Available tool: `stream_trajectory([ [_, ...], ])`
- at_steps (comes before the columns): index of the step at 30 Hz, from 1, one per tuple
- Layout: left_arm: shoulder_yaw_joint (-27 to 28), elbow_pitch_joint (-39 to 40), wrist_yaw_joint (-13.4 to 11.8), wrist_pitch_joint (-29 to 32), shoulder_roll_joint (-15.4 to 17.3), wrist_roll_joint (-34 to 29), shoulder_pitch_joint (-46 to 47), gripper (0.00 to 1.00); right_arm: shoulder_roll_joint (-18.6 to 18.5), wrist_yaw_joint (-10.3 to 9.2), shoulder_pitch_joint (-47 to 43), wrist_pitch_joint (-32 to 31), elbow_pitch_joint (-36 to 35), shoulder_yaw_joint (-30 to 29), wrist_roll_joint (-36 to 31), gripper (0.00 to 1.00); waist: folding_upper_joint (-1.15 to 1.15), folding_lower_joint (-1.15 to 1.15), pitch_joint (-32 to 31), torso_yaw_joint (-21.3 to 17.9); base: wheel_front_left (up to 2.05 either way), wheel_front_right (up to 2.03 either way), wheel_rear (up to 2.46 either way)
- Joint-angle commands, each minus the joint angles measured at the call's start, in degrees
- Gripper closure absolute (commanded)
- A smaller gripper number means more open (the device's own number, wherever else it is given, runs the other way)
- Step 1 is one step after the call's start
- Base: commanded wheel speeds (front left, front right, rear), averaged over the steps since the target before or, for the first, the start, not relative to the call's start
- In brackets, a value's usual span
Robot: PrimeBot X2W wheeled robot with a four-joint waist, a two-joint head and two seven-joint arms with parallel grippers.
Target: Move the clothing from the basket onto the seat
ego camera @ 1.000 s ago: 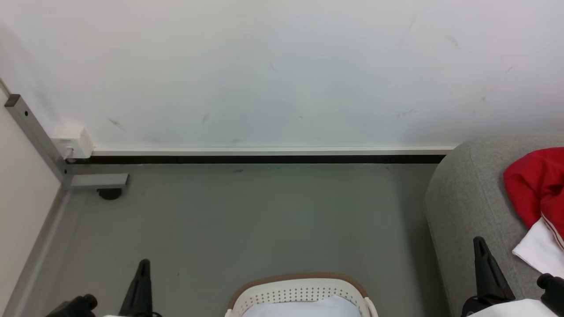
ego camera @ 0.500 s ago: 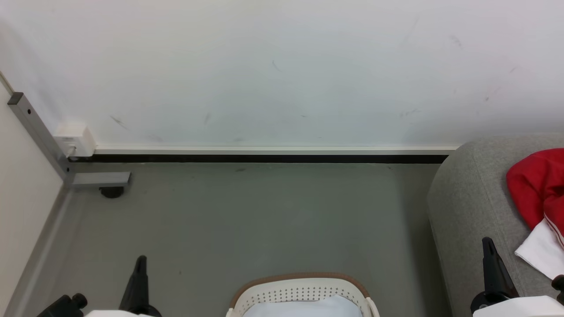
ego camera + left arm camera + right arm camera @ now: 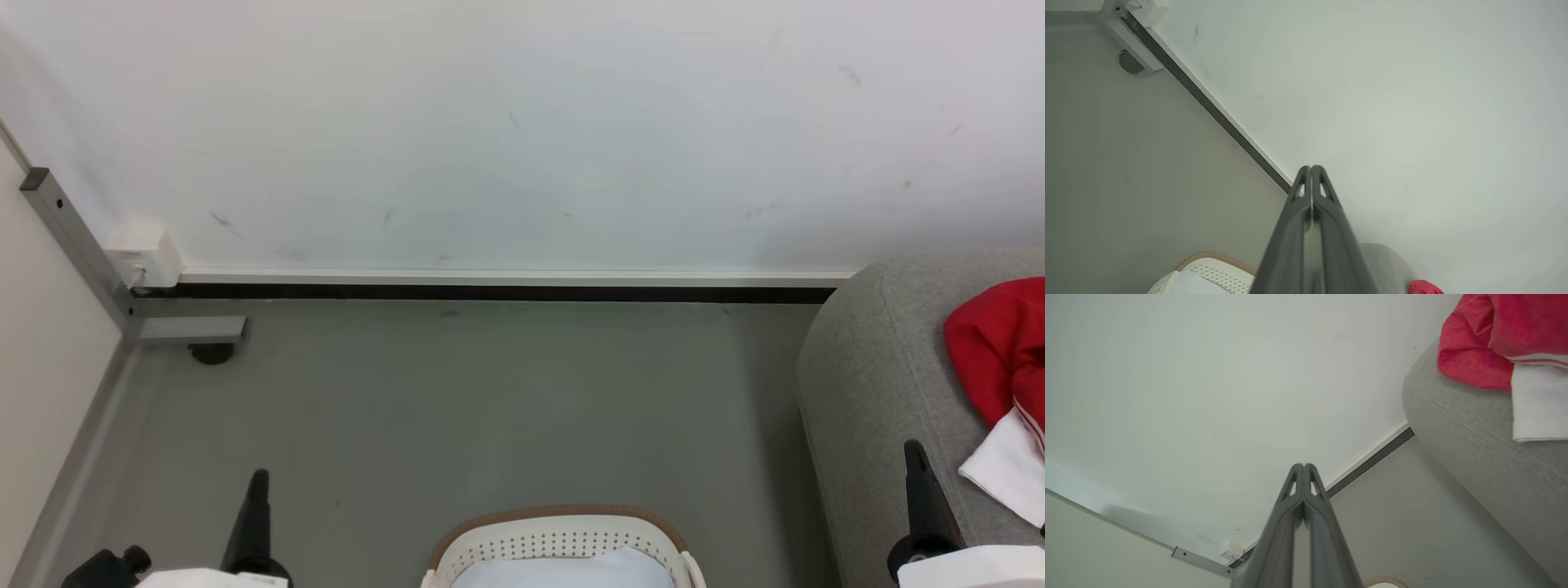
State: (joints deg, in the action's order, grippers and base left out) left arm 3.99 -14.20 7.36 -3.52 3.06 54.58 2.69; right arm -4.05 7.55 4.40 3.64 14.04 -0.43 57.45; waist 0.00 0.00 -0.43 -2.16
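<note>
The cream basket [image 3: 563,535] with its brown rim sits at the bottom middle of the head view, a pale white cloth [image 3: 571,569] lying inside it. The grey seat [image 3: 873,384] stands at the right, with red clothing [image 3: 992,351] and a white piece [image 3: 1008,478] on it. My left gripper [image 3: 260,482] hovers over the floor left of the basket, shut and empty. My right gripper [image 3: 916,453] is above the seat's front edge, also shut on nothing. In the wrist views the left gripper [image 3: 1311,168] and right gripper [image 3: 1303,465] have their fingers pressed together. The right wrist view shows the red clothing [image 3: 1486,339] on the seat [image 3: 1474,433].
A white wall with a dark baseboard [image 3: 490,292] runs behind the grey floor [image 3: 490,408]. A grey metal post with a foot and a white box [image 3: 143,257] stands in the left corner. Bare floor lies between basket and wall.
The head camera has turned slightly, sliding the scene right. My right gripper has drifted right toward the white piece. Both grippers stay shut and the clothing has not moved.
</note>
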Motion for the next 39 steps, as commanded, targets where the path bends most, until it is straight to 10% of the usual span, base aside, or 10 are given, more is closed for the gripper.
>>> stream_trajectory([
  [1, 0.4, 0.69, 0.1, 0.48, 0.26, 1.68, 1.37, 1.0, -0.22, -0.04, 1.38, -0.31, -0.52, -0.47, 1.7, 1.0, 0.0, 0.0, 0.01, 0.04, 0.0, 0.0, 0.0],
  [39, 1.75, 0.43, 0.16, 6.06, 0.06, 22.55, 2.83, 1.0, 0.48, -0.08, 1.85, -6.0, -0.27, -3.67, 21.03, 1.0, 0.0, 0.0, 0.3, 1.09, 0.0, 0.0, 0.0],
])
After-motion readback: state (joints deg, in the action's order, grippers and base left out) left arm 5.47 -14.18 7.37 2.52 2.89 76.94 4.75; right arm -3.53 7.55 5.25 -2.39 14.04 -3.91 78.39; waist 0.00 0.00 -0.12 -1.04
